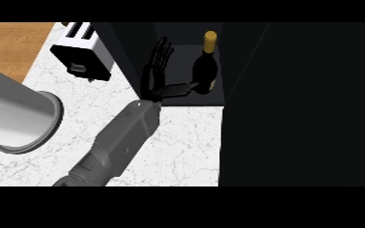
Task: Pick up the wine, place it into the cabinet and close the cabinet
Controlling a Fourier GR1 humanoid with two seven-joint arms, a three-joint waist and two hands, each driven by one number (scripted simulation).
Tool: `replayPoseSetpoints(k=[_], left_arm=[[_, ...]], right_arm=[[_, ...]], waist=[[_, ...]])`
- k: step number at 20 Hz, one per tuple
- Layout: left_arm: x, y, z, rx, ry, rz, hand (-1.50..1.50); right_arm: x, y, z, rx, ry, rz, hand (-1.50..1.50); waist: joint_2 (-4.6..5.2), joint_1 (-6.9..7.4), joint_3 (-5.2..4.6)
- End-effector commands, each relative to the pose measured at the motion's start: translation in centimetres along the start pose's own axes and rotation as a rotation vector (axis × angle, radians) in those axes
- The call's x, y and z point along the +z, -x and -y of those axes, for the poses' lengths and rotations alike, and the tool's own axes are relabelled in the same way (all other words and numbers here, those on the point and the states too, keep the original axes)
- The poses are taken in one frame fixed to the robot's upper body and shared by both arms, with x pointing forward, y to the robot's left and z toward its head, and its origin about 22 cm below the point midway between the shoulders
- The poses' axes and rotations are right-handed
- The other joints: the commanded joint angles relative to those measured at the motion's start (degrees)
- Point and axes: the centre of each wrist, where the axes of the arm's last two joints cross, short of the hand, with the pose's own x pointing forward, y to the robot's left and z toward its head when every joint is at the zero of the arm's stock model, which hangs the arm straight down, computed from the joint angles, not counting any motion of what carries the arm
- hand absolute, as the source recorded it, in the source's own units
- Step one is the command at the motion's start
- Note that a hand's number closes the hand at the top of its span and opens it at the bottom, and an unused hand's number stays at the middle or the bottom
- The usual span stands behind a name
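Wine (pixel 205 72) stands upright inside cabinet (pixel 182 36), cap (pixel 210 35) uppermost, beside left hand (pixel 152 77).

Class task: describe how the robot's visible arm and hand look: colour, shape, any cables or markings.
Only one arm shows, the left. The forearm is a grey, boxy shell with flat, faceted sides. The left hand is black, with slim, segmented fingers and a thumb. No cables, markings or sleeve are visible.
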Motion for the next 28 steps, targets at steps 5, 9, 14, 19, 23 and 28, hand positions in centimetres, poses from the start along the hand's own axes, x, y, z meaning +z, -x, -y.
replayPoseSetpoints(k=[5, 9, 14, 19, 23, 28], left_arm=[[4.9, -0.8, 0.9, 0.006, 0.07, 0.005, -1.5], [4.9, -5.1, -0.5, 0.034, 0.181, -0.028, -1.5], [9.3, -8.9, -1.7, 0.034, 0.176, -0.019, -1.5], [13.1, -12.7, -1.9, 0.054, 0.159, -0.01, -1.5], [14.0, -15.4, -2.7, 0.08, 0.177, -0.003, -1.5], [15.2, -17.5, -4.0, 0.038, 0.121, 0.037, -1.5]], right_arm=[[0.9, -0.9, -0.2, 0.002, 0.001, -0.012, -1.5], [1.3, -2.1, -0.6, 0.006, -0.005, 0.001, -1.5], [1.7, -2.6, -1.2, -0.002, -0.032, 0.002, -1.5], [0.2, -2.8, -2.7, 0.002, -0.015, 0.005, -1.5], [-0.3, -1.7, -0.6, 0.061, -0.067, -0.003, 1.5], [0.6, -1.8, -1.7, 0.167, -0.259, -0.059, 1.5]], waist=[[-1.46, 2.41, 0.58], [-1.49, 2.36, 0.57], [-1.07, 1.46, 0.54], [-0.8, 1.17, 0.51], [-0.61, 0.86, 0.52], [-0.73, 1.12, 0.54]])
